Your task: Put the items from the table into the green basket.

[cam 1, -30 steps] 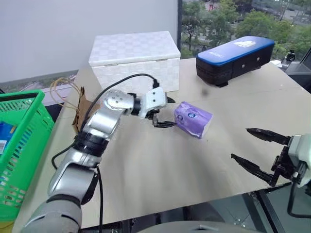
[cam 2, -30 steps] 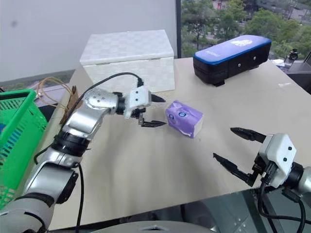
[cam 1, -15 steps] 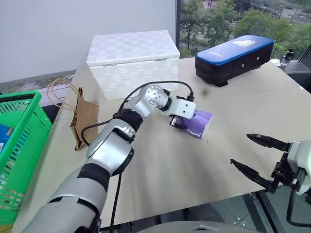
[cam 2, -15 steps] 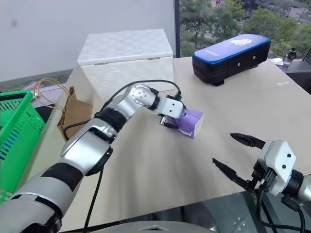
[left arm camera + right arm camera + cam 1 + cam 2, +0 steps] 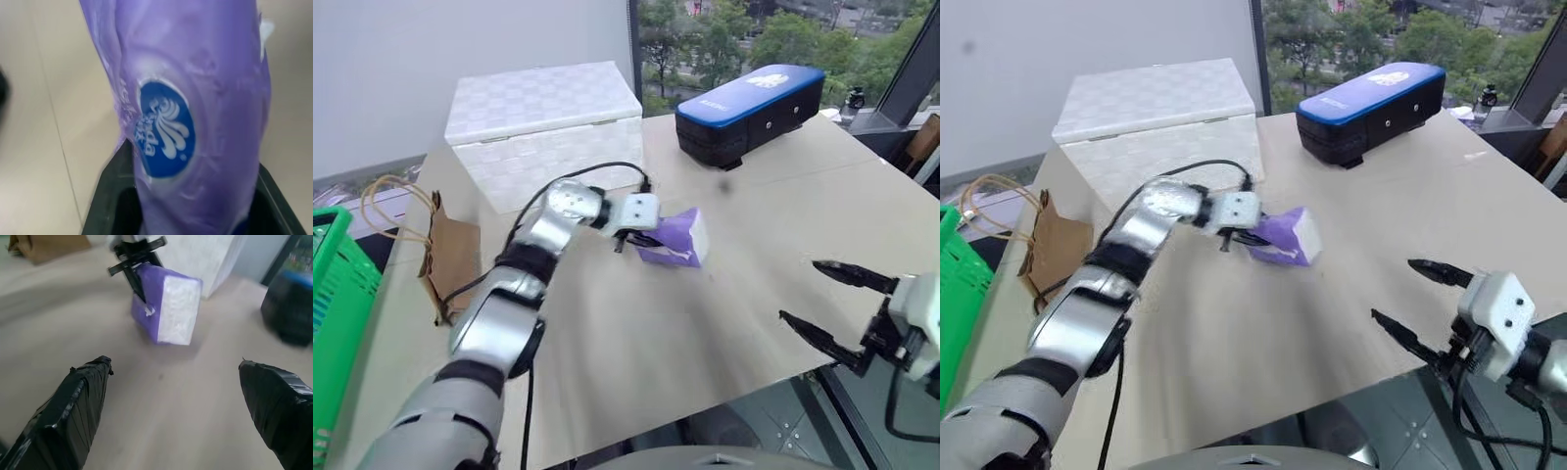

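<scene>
Purple packet (image 5: 674, 238) clamped between left pincer (image 5: 636, 238) fingers.

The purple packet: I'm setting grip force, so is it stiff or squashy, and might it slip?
The purple packet is probably soft: its wrapper creases between the left tool's black fingers. The glossy film hints it could slip. It tilts up off the table, so it is likely light.

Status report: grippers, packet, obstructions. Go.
Left gripper shut on purple packet, packet tilted on the table. Right gripper open, holding nothing. Brown bag lies between packet and green basket.
</scene>
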